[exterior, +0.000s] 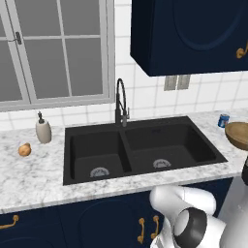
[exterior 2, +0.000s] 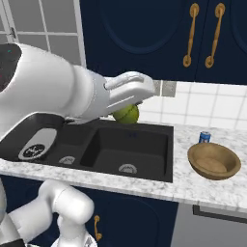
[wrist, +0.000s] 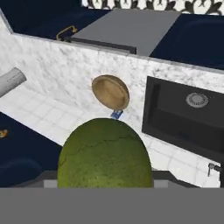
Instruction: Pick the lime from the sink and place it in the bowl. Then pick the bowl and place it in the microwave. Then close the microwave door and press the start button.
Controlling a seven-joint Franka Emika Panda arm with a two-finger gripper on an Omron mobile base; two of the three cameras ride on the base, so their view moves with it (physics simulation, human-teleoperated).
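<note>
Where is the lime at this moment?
The lime is held in the gripper, lifted above the black sink in the right base view, left of the wooden bowl on the counter.

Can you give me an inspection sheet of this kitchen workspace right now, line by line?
Surface: white marble counter around a black double sink; both basins bare apart from their drains.
Job's things: lime held up in the air above the sink; wooden bowl upright on the counter to the right of the sink, nothing in it.
Clutter: soap bottle and an orange-brown lump left of the sink; small blue can behind the bowl.
Grippers: gripper with jaws closed on the lime.
Cables: nothing seen.
Surroundings: window, tiled wall, dark blue cabinets with brass handles, black tap.
</note>
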